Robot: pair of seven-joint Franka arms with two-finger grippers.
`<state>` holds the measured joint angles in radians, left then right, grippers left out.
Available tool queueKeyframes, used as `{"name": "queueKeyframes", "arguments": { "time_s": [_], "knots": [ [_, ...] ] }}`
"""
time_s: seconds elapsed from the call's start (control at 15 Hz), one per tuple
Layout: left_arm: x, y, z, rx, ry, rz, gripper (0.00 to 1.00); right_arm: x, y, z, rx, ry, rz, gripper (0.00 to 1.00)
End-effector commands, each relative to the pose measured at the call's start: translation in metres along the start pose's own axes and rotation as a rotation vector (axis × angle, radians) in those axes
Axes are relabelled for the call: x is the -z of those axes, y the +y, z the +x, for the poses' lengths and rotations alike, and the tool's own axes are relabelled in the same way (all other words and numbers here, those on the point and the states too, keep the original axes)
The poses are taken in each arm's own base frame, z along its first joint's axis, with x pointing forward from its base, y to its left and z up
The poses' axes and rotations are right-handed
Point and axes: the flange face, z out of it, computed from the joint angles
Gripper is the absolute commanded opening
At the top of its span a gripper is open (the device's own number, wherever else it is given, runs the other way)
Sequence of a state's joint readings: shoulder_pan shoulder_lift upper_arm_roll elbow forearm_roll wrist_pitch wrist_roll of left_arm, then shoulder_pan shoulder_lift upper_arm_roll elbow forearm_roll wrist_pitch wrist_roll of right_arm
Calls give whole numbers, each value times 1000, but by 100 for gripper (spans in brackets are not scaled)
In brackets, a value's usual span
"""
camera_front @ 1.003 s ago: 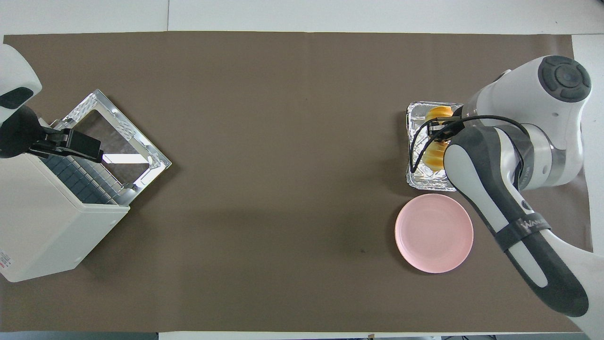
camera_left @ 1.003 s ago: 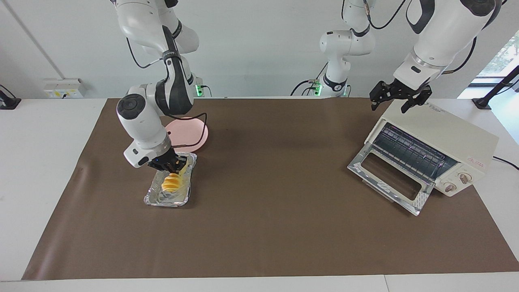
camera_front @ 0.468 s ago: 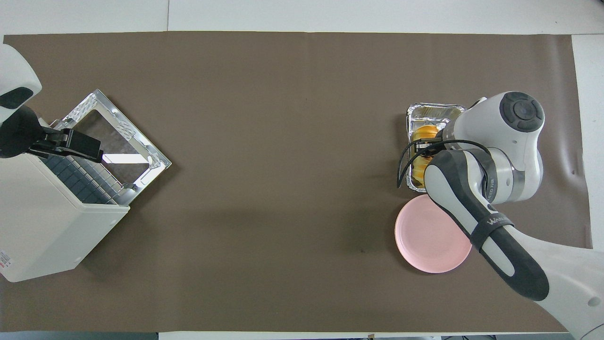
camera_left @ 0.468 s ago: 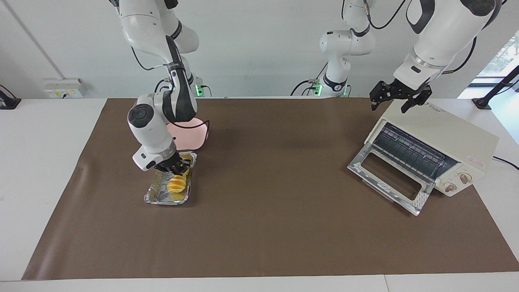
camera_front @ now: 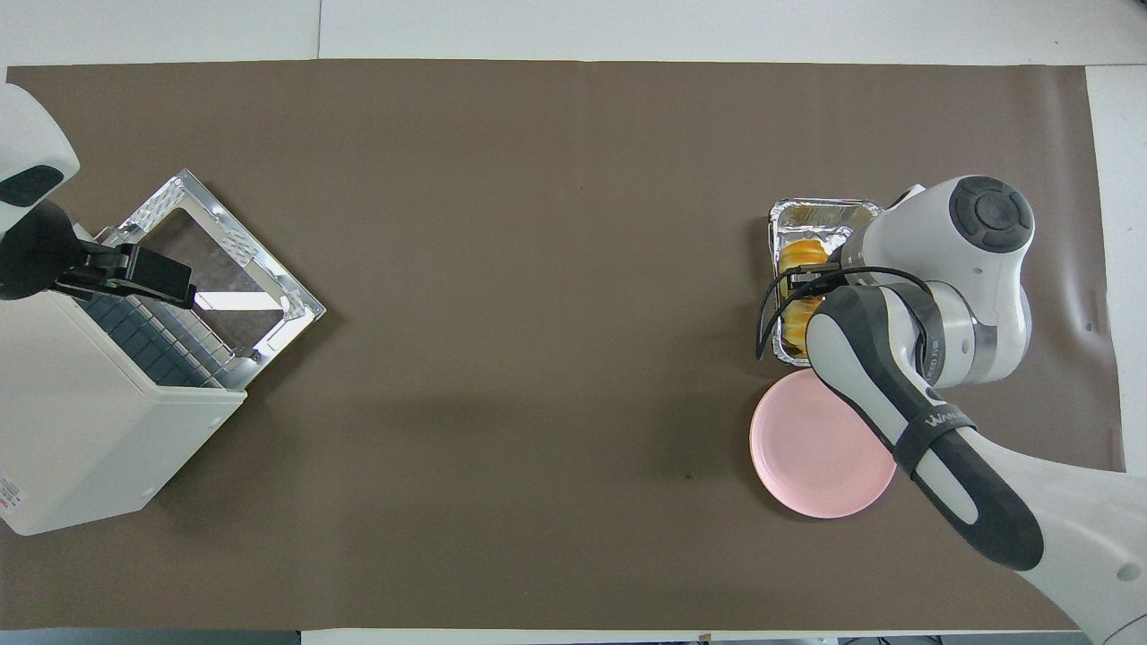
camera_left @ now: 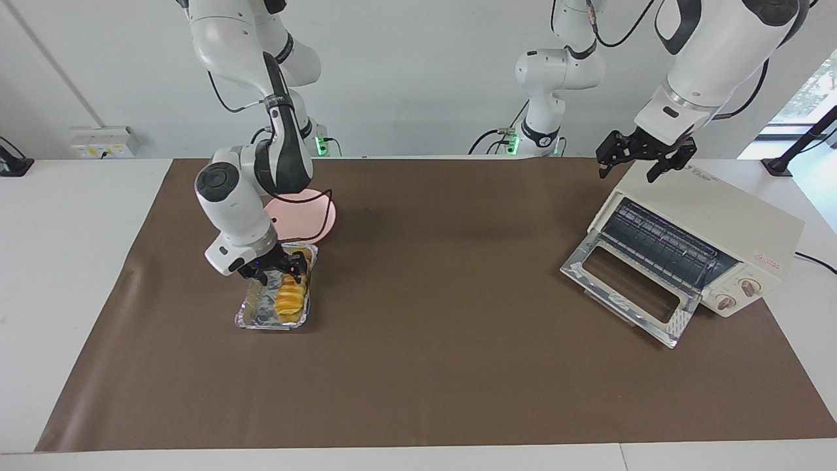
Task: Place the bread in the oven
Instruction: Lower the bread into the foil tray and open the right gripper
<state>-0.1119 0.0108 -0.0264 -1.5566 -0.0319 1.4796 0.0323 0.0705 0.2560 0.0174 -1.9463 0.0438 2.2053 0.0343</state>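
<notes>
Yellow-orange bread [camera_left: 290,299] lies in a foil tray [camera_left: 252,315] toward the right arm's end, beside a pink plate [camera_left: 312,215]. The right gripper [camera_left: 278,269] is down at the bread; whether it grips cannot be told. The left gripper [camera_left: 644,157], fingers spread, waits over the open oven [camera_left: 726,229].

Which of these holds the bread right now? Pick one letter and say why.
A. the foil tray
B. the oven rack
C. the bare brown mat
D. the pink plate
A. The bread lies inside the foil tray, with the right pincer low over its middle; the pink plate beside the tray carries nothing, and the oven, its door down, shows only its rack.
</notes>
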Motion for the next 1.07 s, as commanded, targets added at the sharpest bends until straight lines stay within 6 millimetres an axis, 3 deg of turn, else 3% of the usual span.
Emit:
{"name": "queueKeyframes", "arguments": {
  "time_s": [0.0, 0.2, 0.4, 0.6, 0.8, 1.0],
  "knots": [
    [2, -3, -6, -3, 3, 14, 100, 1, 40, 3, 38, -16, -8, 100],
    [2, -3, -6, -3, 3, 14, 100, -8, 72, -7, 47, -34, -5, 100],
    [2, -3, -6, -3, 3, 14, 100, -27, 82, -19, 31, -49, -2, 97],
    [2, -3, -6, -3, 3, 14, 100, -33, 83, -23, 31, -38, -4, 59],
    [2, -2, -6, -5, 3, 14, 100, -38, 83, -27, 73, -44, -2, 1],
    [2, -3, -6, -3, 3, 14, 100, -38, 84, -26, 95, -43, -1, 0]
  ]
}}
